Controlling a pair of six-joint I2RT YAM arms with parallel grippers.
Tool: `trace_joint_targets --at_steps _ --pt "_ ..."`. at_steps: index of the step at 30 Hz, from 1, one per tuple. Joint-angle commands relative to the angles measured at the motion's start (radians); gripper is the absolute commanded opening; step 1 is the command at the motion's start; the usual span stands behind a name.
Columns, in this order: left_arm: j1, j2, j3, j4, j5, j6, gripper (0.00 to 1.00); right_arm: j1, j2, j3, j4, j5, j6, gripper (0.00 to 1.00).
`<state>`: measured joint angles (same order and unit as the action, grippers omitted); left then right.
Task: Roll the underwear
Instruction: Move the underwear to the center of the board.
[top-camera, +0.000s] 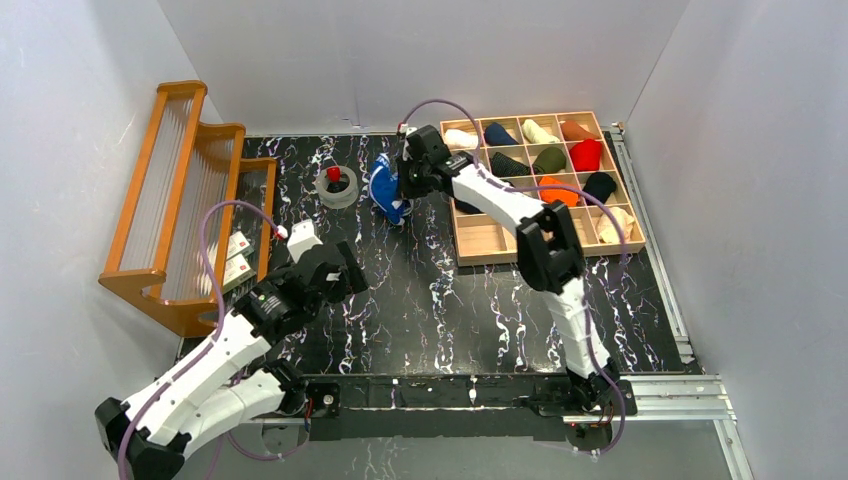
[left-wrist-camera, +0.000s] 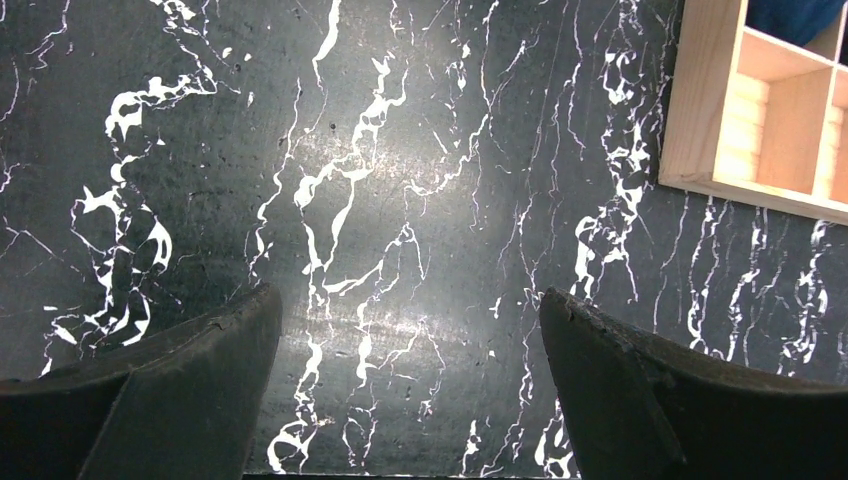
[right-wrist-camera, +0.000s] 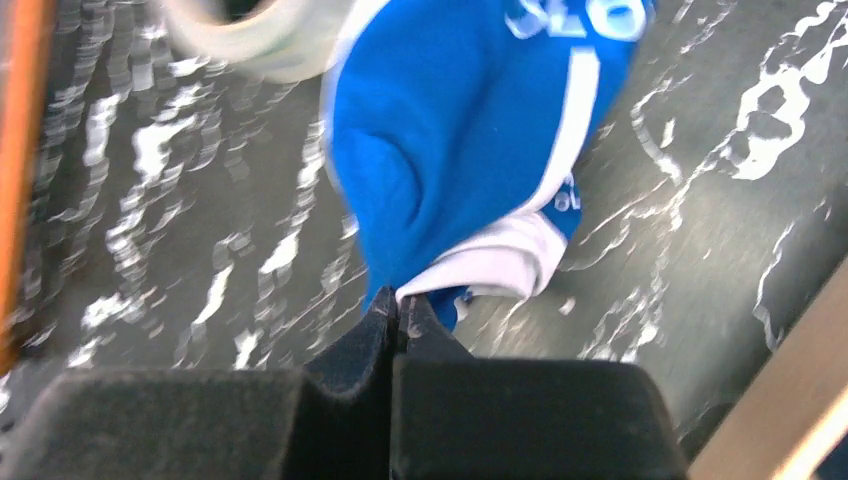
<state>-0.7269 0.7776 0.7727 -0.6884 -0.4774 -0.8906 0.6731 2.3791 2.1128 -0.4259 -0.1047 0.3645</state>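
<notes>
Two risks are weighing on me just now. My right gripper (right-wrist-camera: 400, 318) is pinching shut on only a thin bit of the blue underwear (right-wrist-camera: 450, 150), right at its white-trimmed lower edge, with the jaws closed almost tip to tip. The garment is hanging bunched from my right gripper over the far middle of the table (top-camera: 440, 300), just beside the tape roll (top-camera: 340, 187) and to the left of the wooden organizer (top-camera: 480, 243).

Because I am holding so little cloth, I am judging that any pull or lift could let the hem slide out from between my tips.

The second worry is the tape roll. The bundle is hanging close to it, so if I am dragging toward that side, the cloth could catch on the roll or shove it along.

The fabric is also looking crumpled rather than flat, so a roll started from here would likely be coming out loose and lopsided.

My left gripper (left-wrist-camera: 410, 330) is hanging wide open over bare table nearer the bases, well apart from the garment and holding nothing, so it is not pinning the cloth down. I am seeing the orange pair in the wooden organizer.
</notes>
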Motion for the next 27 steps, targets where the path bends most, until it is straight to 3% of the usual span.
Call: trace_joint_targets --at_steps 1,7,8,9,10,13,15,17,19,27 --pt "0.008 0.058 0.025 0.060 -0.009 0.025 0.98 0.090 -0.364 -0.219 0.034 -0.026 0.011 0.01" --pt "0.081 0.054 0.048 0.060 0.003 0.024 0.98 0.298 -0.660 -0.782 0.173 0.020 0.133 0.03" --pt "0.126 0.037 0.044 0.051 0.028 0.054 0.98 0.390 -0.682 -0.887 0.148 0.006 0.155 0.17" --pt "0.175 0.034 0.032 0.055 0.079 0.079 0.98 0.422 -0.722 -0.935 0.135 -0.029 0.149 0.49" --pt "0.193 0.039 0.028 0.052 0.098 0.092 0.98 0.424 -0.762 -0.953 0.131 -0.030 0.155 0.61" --pt "0.208 0.062 -0.014 0.115 0.194 0.151 0.98 0.422 -0.980 -1.074 0.149 0.081 0.197 0.79" --pt "0.210 0.108 -0.039 0.184 0.289 0.199 0.98 0.422 -1.054 -1.160 0.112 0.236 0.314 0.86" --pt "0.210 0.199 -0.049 0.264 0.385 0.255 0.98 0.414 -1.122 -1.276 0.085 0.339 0.463 0.88" --pt "0.210 0.318 -0.065 0.337 0.465 0.276 0.98 0.373 -1.122 -1.370 0.130 0.243 0.559 0.82" --pt "0.210 0.468 -0.045 0.423 0.448 0.355 0.98 0.328 -1.041 -1.454 0.244 0.055 0.591 0.72"
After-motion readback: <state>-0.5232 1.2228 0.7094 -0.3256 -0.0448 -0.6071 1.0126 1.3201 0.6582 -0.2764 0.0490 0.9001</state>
